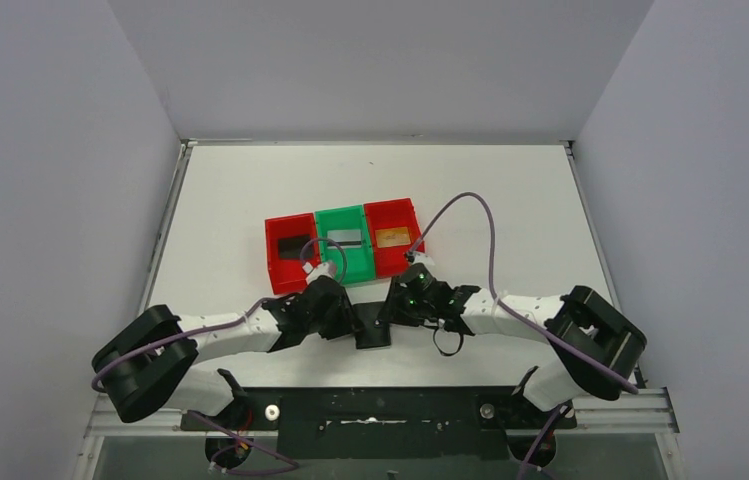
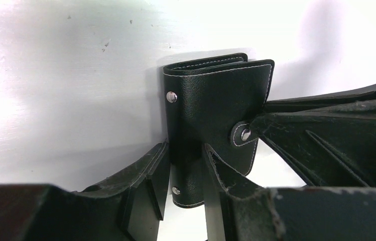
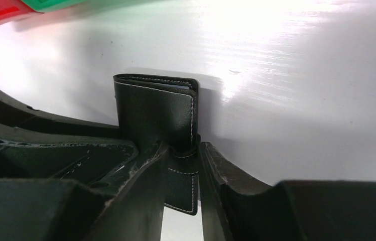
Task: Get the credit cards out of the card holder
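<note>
Starting from the near edge of the white table [image 1: 510, 200], the two arms reach inward from their bases and meet in the middle. Between them is the card holder [image 1: 373, 334], a small black folded wallet with white stitching. It sits close to the near edge, in front of the bins; if it rests on the table or is a little lifted, I cannot tell.

The left gripper [image 1: 350, 323] is narrowed on the card holder [image 2: 211, 100]. In the left wrist view, the left gripper [image 2: 185, 173] has one finger on each side of the holder's left edge, touching the leather. Three silver snap studs [image 2: 171, 96] show on this face, and one of them sits on a rounded strap.

The right gripper [image 1: 391, 313] comes from the other side. In the right wrist view, the right gripper [image 3: 181, 163] is also narrowed, with its fingers pressed on the stitched strap that crosses the card holder [image 3: 153, 110]. The holder looks folded shut, with its layers showing at the far end.

Behind the grippers three bins stand touching in one row: the left red bin [image 1: 272, 262], the green bin [image 1: 322, 232] and the right red bin [image 1: 412, 222]. The left red bin holds a flat dark piece [image 1: 295, 243], the right one a flat tan piece [image 1: 391, 237]. A purple cable [image 1: 480, 215] arches over the right arm.
</note>
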Available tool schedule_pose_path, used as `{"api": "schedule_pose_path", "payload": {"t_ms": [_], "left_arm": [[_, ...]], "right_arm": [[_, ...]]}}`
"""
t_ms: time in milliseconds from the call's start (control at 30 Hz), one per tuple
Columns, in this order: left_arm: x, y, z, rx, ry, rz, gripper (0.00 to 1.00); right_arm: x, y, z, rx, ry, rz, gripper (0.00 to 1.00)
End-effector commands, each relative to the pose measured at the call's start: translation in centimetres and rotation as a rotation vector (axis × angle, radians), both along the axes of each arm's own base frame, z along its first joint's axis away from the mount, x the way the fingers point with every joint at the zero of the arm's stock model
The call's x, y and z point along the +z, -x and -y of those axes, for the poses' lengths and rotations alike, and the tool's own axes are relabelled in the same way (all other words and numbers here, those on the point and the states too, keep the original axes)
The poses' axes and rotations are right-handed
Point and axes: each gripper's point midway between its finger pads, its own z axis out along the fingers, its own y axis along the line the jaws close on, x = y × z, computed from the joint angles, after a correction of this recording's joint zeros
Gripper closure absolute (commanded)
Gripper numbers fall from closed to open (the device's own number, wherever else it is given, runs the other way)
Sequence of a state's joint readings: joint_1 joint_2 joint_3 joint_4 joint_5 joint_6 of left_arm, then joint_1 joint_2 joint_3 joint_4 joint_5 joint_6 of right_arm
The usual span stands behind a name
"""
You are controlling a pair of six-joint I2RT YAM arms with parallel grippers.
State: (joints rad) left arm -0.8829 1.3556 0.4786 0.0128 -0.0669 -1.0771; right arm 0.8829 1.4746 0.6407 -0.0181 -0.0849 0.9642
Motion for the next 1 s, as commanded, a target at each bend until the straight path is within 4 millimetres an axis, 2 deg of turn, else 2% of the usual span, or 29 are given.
{"api": "schedule_pose_path", "payload": {"t_ms": [0,67,167,333,400,600,967], "left_arm": [[-3.4,1.7,-2.9,-0.005,-0.165,-0.068,0.71],[-3.0,1.5,-2.4,-0.017,-0.154,-0.055,0.71],[-2.7,1.4,-2.1,-0.02,-0.139,-0.047,0.71],[-2.7,1.5,-2.2,-0.016,-0.139,-0.048,0.71],[-2.8,1.5,-2.3,-0.013,-0.139,-0.05,0.71],[-2.7,1.4,-2.2,-0.012,-0.134,-0.046,0.71],[-2.8,1.5,-2.0,-0.02,-0.133,-0.049,0.71]], "right_arm": [[3.8,-0.7,-2.8,0.044,-0.109,0.07,0.64],[3.5,-1.1,-1.5,0.01,0.026,0.099,0.51],[3.8,-1.4,-0.9,-0.009,0.16,0.144,0.41],[3.1,-0.4,-0.8,-0.025,0.307,0.158,0.4],[2.5,-0.2,-0.2,-0.039,0.37,0.153,0.41],[2.5,-0.3,0.5,-0.069,0.432,0.168,0.41],[1.0,0.4,-1.7,0.029,0.394,0.136,0.4]]}}
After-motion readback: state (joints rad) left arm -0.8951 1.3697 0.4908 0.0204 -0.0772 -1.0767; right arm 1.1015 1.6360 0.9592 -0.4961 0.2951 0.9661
